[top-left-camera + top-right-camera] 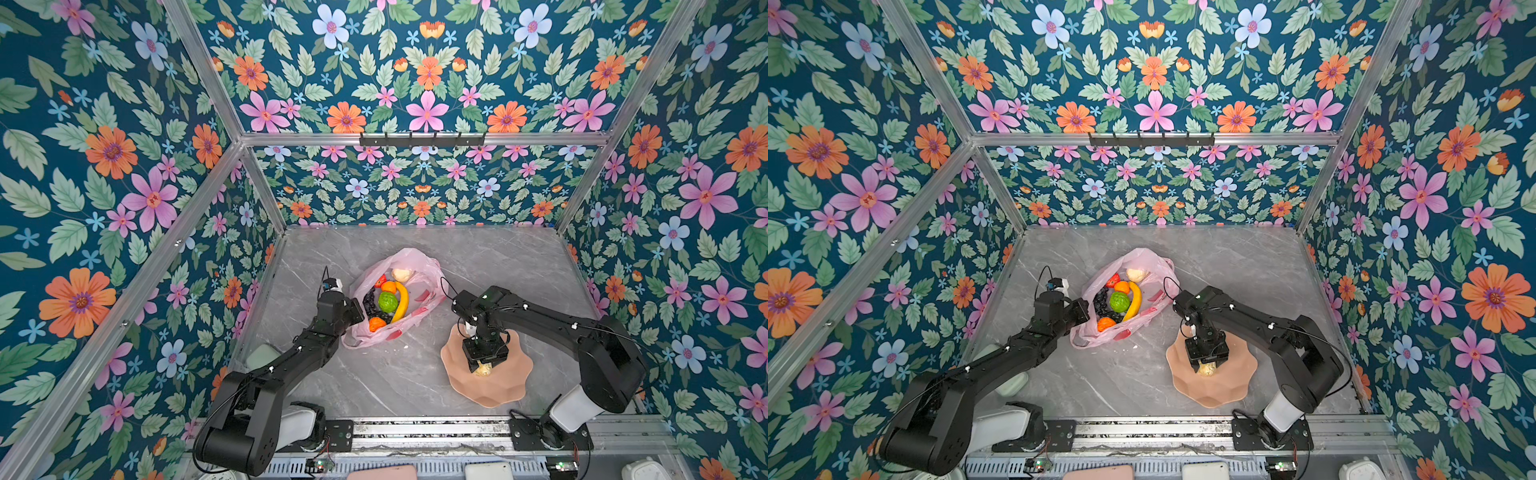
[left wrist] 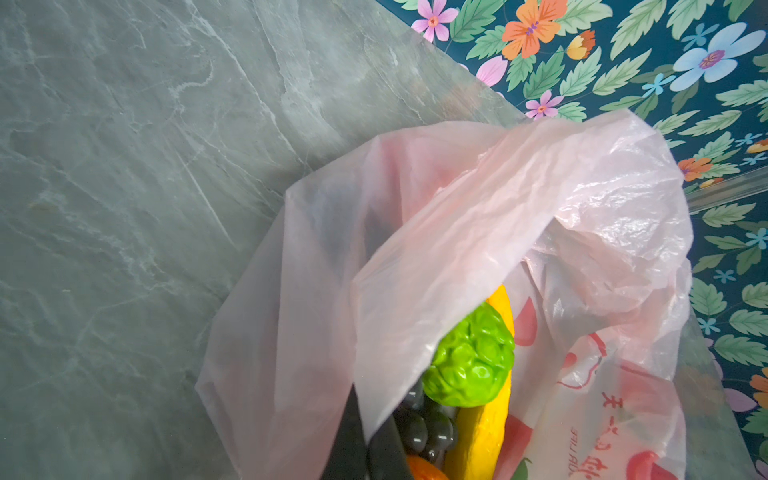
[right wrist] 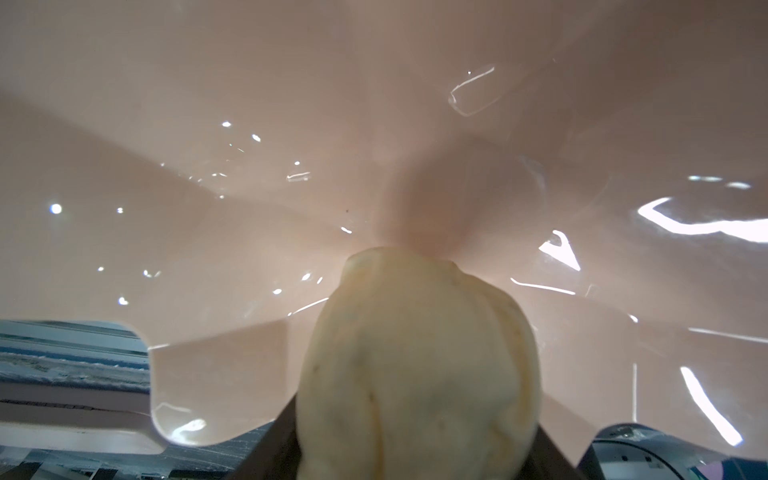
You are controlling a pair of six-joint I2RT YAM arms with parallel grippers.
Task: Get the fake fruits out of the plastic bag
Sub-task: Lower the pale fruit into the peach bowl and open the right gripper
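Right gripper [image 1: 482, 367], pointing down over the near right of the table, grips a pale cream lump [image 3: 419, 365] of moulded plastic between its two fingers. The lump hangs low over a glossy peach-pink scalloped plate [image 1: 509, 388]; whether it touches the plate cannot be told. The right gripper's wrist and arm cover the plate's far middle part in both top views.

Left gripper [image 1: 356, 311] is closed tight on the left rim of a thin, crinkly, translucent pink plastic bag [image 1: 419, 266] printed with red fruit pictures. The bag lies open at the middle of the grey marble-patterned table [image 1: 374, 374], well apart from the plate.

Inside the bag, from far to near:
- a second cream lump [image 1: 402, 274] at the far end
- a bumpy red fruit [image 1: 380, 281]
- a small orange [image 1: 389, 286]
- a yellow banana [image 1: 402, 301]
- a bumpy green fruit [image 1: 387, 301]
- a dark purple grape bunch [image 1: 369, 300]
- another orange [image 1: 376, 323], nearest

In the left wrist view a raised flap of the film overhangs the green fruit, the banana and the grapes, hiding part of each. Floral-papered walls [image 1: 124, 166] enclose the table on three sides. A black hook rail [image 1: 422, 140] crosses the far wall.
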